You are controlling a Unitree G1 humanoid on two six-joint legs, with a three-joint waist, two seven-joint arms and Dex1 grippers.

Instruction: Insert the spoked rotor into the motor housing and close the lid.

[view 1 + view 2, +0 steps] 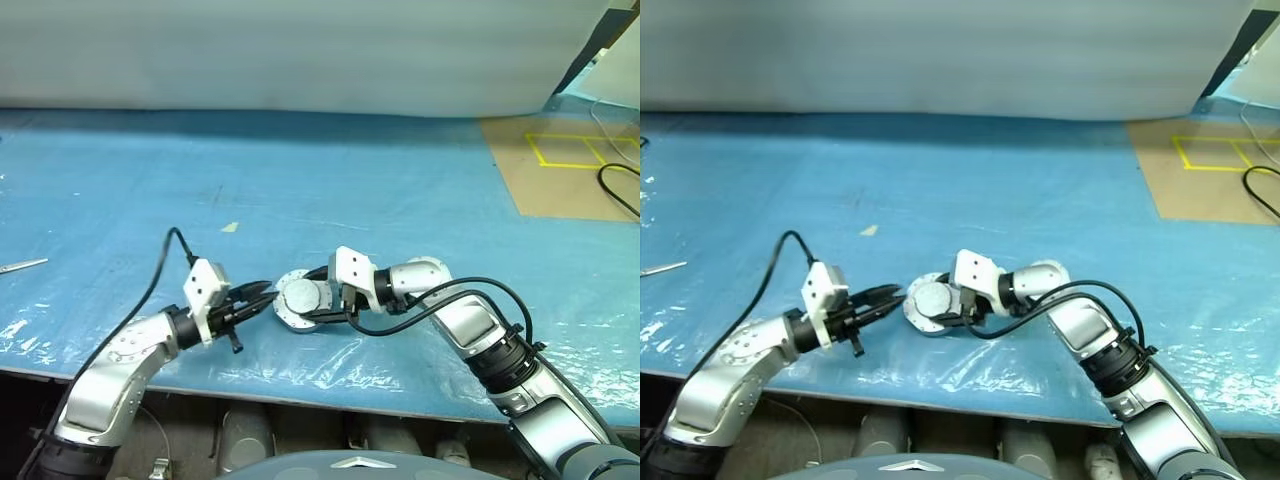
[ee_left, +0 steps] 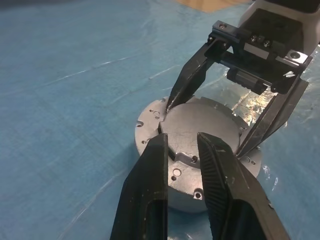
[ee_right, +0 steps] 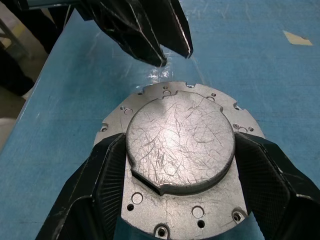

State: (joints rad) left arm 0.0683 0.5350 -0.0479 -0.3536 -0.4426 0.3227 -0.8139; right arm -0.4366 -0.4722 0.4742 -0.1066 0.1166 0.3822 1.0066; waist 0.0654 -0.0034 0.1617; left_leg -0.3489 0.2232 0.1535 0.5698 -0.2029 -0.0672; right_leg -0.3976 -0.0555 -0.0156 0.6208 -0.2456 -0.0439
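Lid (image 3: 180, 145) closed on motor housing (image 3: 150, 210) | right hand (image 3: 180, 165) grips lid | left hand (image 2: 182, 150) nearly closed, empty

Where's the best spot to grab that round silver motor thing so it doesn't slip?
Probably across the raised round lid, one finger on each opposite curved edge, coming from the side at a downward slant. The right gripper already straddles it that way. The flat flange of the motor housing below looks too thin to pinch well.

Lid (image 3: 179, 145): plain silver-grey, fine scratch marks. Housing (image 3: 150, 205) flange: matte silver-grey, small dark holes. Table cover (image 1: 330, 190): bright blue, glossy wrinkles. Gripper fingers (image 2: 150, 195): black. Floor patch (image 1: 560, 180): tan, yellow tape lines.
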